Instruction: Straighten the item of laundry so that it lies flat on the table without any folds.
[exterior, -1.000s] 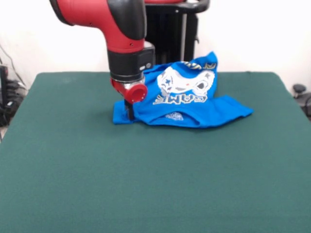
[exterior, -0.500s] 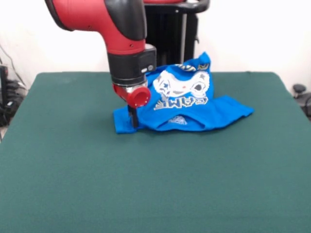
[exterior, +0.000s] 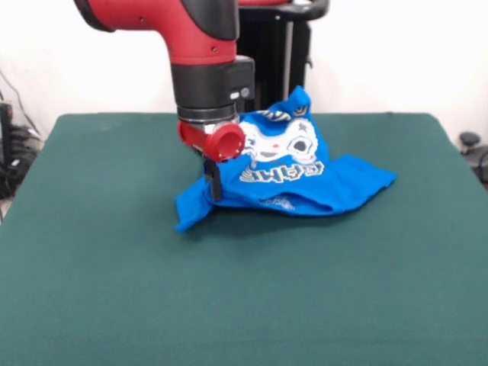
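The item of laundry (exterior: pixel 305 179) is a bright blue T-shirt with a white-grey game controller print and "GAME" lettering. It sits bunched near the far middle of the dark green table (exterior: pixel 244 290). My gripper (exterior: pixel 213 183) is shut on the shirt's left edge and holds that part raised off the cloth. From the grip a blue corner (exterior: pixel 187 213) hangs down to the table. The right sleeve (exterior: pixel 374 179) still lies flat, and the printed part is humped up behind.
A black stand (exterior: pixel 274 57) rises behind the table's far edge. Dark cables and gear (exterior: pixel 11 152) lie off the table at the left, and a small dark object (exterior: pixel 469 141) sits off its right side.
The gripper has risen and shifted slightly right with the shirt's left edge in it. The shirt's left side has lifted, and the print now tilts more towards the camera.
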